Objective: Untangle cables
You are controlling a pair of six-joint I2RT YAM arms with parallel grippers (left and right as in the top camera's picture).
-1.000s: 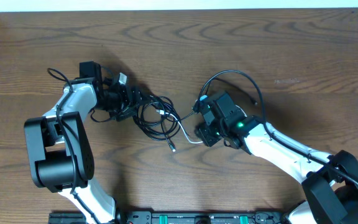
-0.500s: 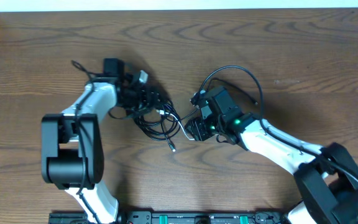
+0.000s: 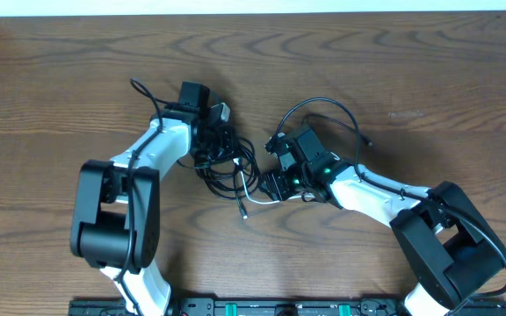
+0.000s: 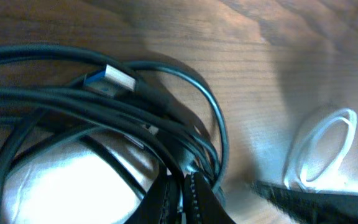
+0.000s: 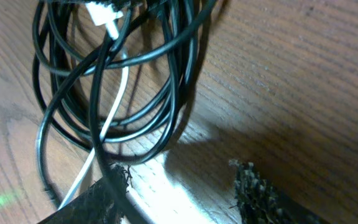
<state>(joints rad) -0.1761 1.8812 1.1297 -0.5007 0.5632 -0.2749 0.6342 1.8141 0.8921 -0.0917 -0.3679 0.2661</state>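
Observation:
The black cables (image 3: 225,162) lie in a tangled coil at the table's middle, and a white cable (image 3: 258,197) trails from them to the right. My left gripper (image 3: 219,133) sits on the coil's upper left. In the left wrist view its jaws (image 4: 184,177) are shut, with a black cable strand (image 4: 166,134) pinched at the tips. A blue-tipped plug (image 4: 110,78) lies on the strands, and the white cable loop (image 4: 325,149) is at the right. My right gripper (image 5: 179,180) is open over bare wood beside the coil (image 5: 135,81). One black strand crosses its left finger (image 5: 95,196).
A thicker black wire (image 3: 328,107) arcs from the right arm's wrist behind its gripper. The left arm's own wire (image 3: 143,92) sticks out at the upper left. Bare brown wood surrounds the tangle, and a pale wall edge (image 3: 235,7) runs along the far side.
My left gripper slid right along the coil's top and closed its jaws on a black strand. The right gripper crept left toward the coil and opened slightly wider.

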